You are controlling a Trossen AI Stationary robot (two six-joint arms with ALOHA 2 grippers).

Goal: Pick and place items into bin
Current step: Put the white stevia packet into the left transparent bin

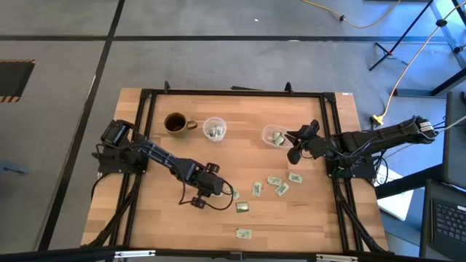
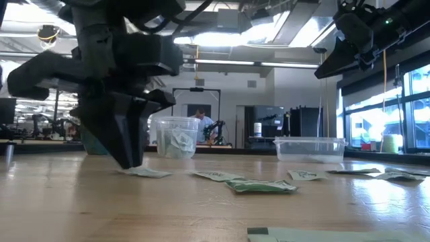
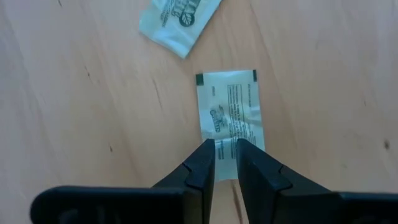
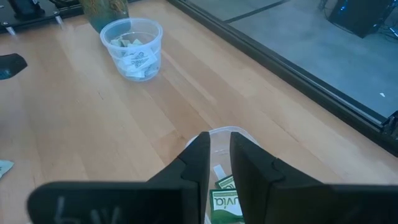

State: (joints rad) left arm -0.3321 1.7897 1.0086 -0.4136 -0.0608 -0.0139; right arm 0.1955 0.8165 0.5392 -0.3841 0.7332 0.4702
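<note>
Table [image 1: 160,218]: pale wood with a dark frame round it; it carries everything below.

Left arm: reaches from the table's left edge toward the middle front. Its left hand [image 1: 211,189] is low over the wood, its two fingers [image 3: 202,163] drawn nearly together over the near edge of one packet [image 3: 230,118] that lies flat on the table (the wrist view does not settle whether they pinch it).

Right arm: comes in from the right edge. Its right hand [image 1: 293,143] hangs above the clear bin, fingers [image 4: 200,158] close to shut, a narrow slit between them; they hold nothing.

Clear bin [image 1: 271,138]: shallow tub toward the back right of the table, with green-and-white packets [image 4: 225,202] inside.

Clear cup [image 1: 214,129]: stands just left of the bin, apart from it, also with packets in it.

Brown mug [image 1: 175,123]: just left of the cup.

Loose packets [image 1: 277,183]: scattered on the wood in front of the bin; one [image 1: 242,207] lies near the left hand, another [image 1: 243,233] alone near the front edge.
</note>
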